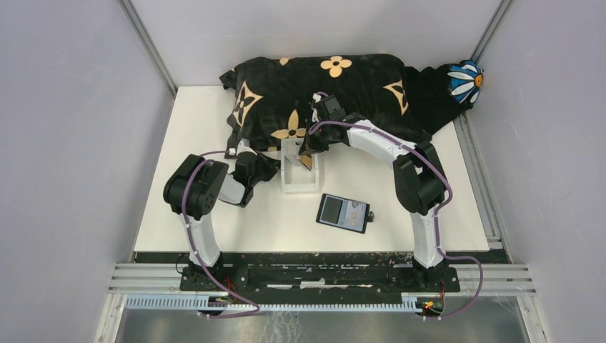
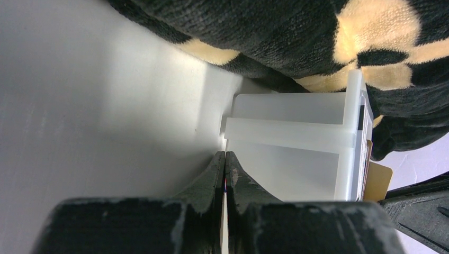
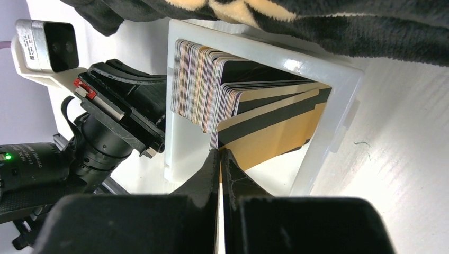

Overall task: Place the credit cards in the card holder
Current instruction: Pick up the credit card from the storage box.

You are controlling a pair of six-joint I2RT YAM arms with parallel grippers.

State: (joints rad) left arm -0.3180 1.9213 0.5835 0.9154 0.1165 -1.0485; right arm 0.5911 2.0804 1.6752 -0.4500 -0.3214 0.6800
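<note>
A clear acrylic box point(image 1: 300, 187) stands mid-table and holds a leaning stack of credit cards point(image 3: 201, 79), with a gold-tan, black-striped card point(image 3: 270, 137) at the front. My right gripper point(image 1: 307, 150) reaches into the box; in its wrist view its jaws point(image 3: 219, 152) are shut on a card seen edge-on. My left gripper point(image 1: 275, 166) is shut with nothing in it, its tip point(image 2: 225, 154) against the box's outer left wall point(image 2: 296, 159). The black card holder point(image 1: 345, 212) lies open near the box, with a silver-grey and a light blue card in it.
A black plush blanket with tan flowers point(image 1: 343, 86) lies bunched along the back, just behind the box. A blue-and-white flower item point(image 1: 466, 80) sits at the back right corner. The left arm's wrist point(image 3: 106, 121) is close to the box's left side.
</note>
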